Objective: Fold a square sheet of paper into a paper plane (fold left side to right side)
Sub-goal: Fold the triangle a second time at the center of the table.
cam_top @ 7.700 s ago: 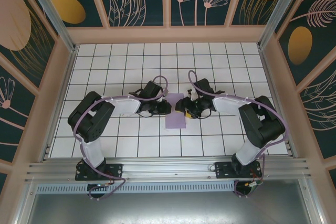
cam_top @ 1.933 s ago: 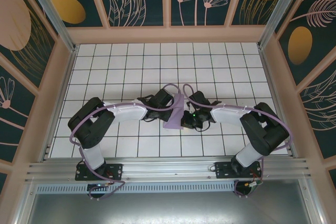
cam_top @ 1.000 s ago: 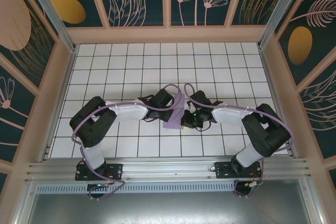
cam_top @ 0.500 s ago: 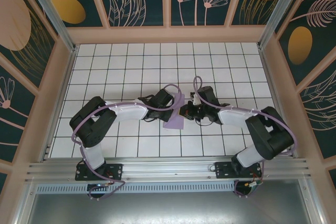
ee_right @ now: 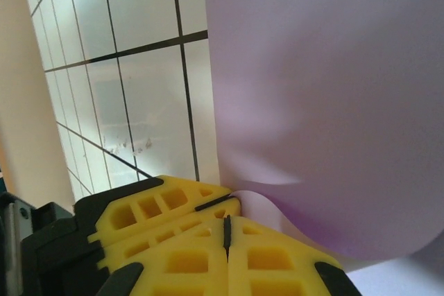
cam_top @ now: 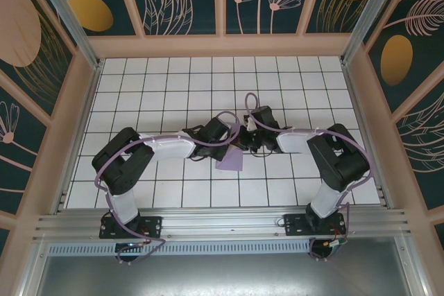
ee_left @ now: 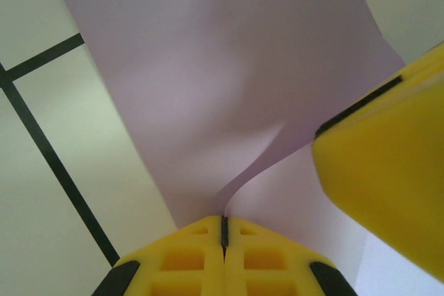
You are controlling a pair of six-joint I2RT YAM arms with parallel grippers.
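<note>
**STEP IN HAND: LEFT-TO-RIGHT FOLD, SHEET PINCHED AND PARTLY RAISED**

**1. Layout.** In the top view, the table (cam_top: 152,81) fills the middle of the frame. The left arm (cam_top: 163,147) reaches in from the lower left. The right arm (cam_top: 333,157) reaches in from the lower right. Their wrists meet close together at frame centre.

**2. Sheet.** The sheet (cam_top: 229,162) sits at frame centre. Its near part shows just below the two wrists, low against the tiles. The part under the wrists is hidden in this view. Both wrist views show the paper rising away from the fingertips in a soft, uncreased curve.

**3. Grippers.**
- The left gripper (ee_left: 223,221), at the bottom centre of its own view, is clenched. The paper runs into the seam between its yellow fingers.
- The right gripper (ee_right: 227,218), at the bottom centre of its view, is also clenched. A curl of paper meets its tips at the seam, so it is judged to be pinching the sheet.

**4. Assessment.** The fold is begun, not finished: no crease is visible.

**5. Next move.**
- Move the right gripper left along the sheet.
- Keep the left gripper still so the thin paper neither twists nor buckles.
- Lay edge onto edge before letting go.
- Press the bend flat only once the edges line up.
</note>
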